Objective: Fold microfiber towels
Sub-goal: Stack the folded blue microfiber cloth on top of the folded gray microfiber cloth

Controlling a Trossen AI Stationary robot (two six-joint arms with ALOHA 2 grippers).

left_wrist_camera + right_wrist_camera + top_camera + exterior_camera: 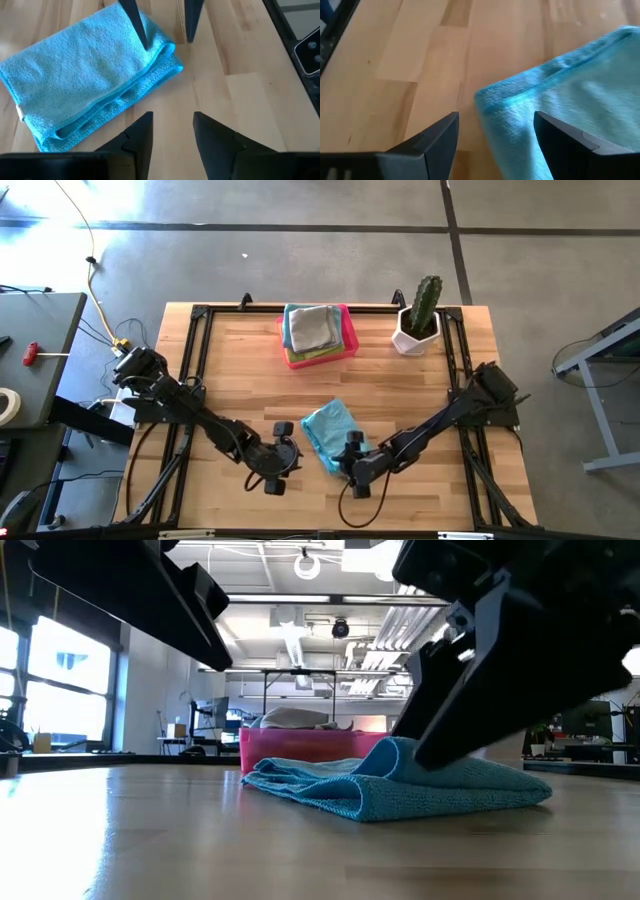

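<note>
While the folded blue towel (328,432) lay at the table's (240,370) front centre, long axis running front to back, the open right gripper (352,463) straddled its near corner, nearer than the open left gripper (284,456) just beside.

one teal towel (329,430), one tray (349,330), one cactus (426,302)

Two dark jointed arms, matte black throughout.
Slim black links, bulkier housings at joints; left gripper (283,442) and right gripper (352,452) with flat, tapering black fingers (137,137).
</note>
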